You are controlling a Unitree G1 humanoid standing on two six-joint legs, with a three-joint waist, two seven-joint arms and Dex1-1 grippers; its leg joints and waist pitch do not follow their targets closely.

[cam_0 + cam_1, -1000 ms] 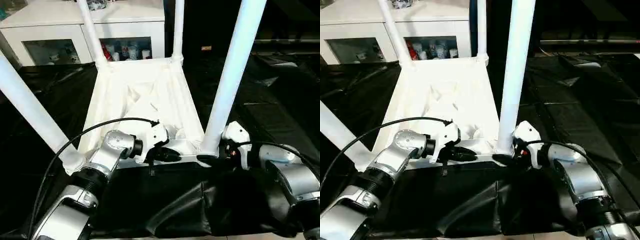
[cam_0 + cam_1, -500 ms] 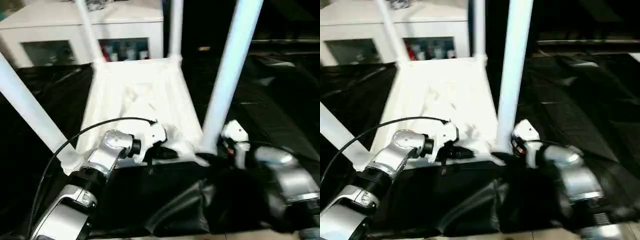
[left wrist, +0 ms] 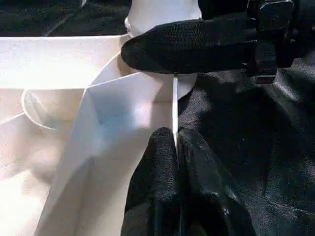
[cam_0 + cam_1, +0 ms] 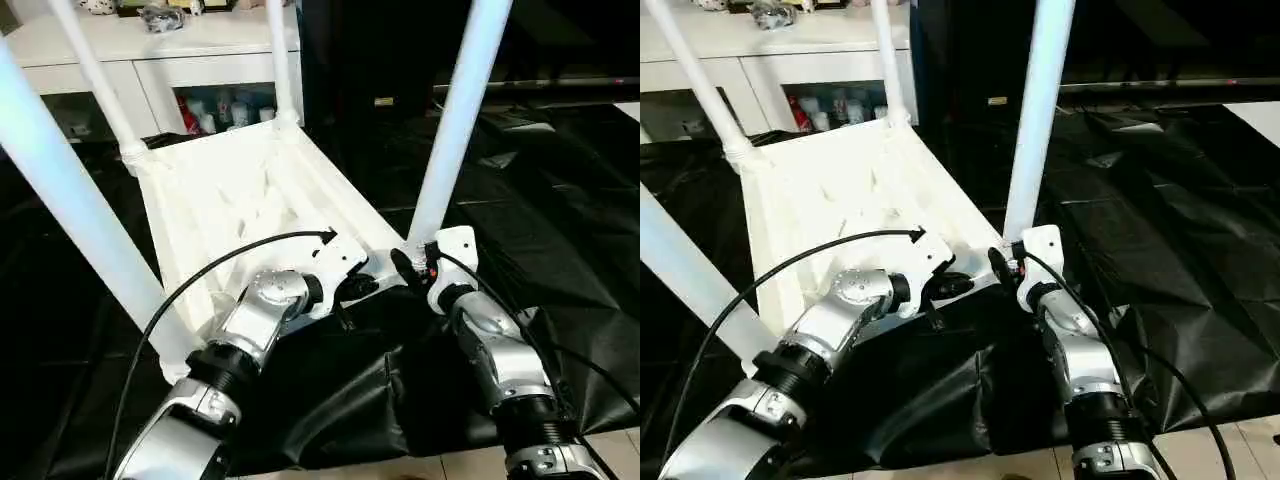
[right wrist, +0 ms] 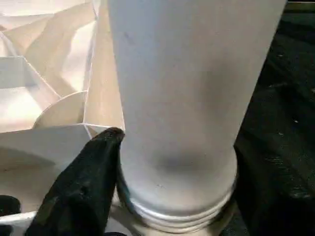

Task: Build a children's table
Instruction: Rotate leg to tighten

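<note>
The left tool (image 4: 372,283) pinches the upturned white plastic tabletop's rim (image 3: 174,105) to steady it while the right tool (image 4: 408,268) straddles the white tubular leg's base (image 5: 177,162), apparently seating it.

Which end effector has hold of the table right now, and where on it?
The left end effector pinches the thin near rim of the tabletop. The right end effector straddles the base of the near right leg at its socket.
</note>
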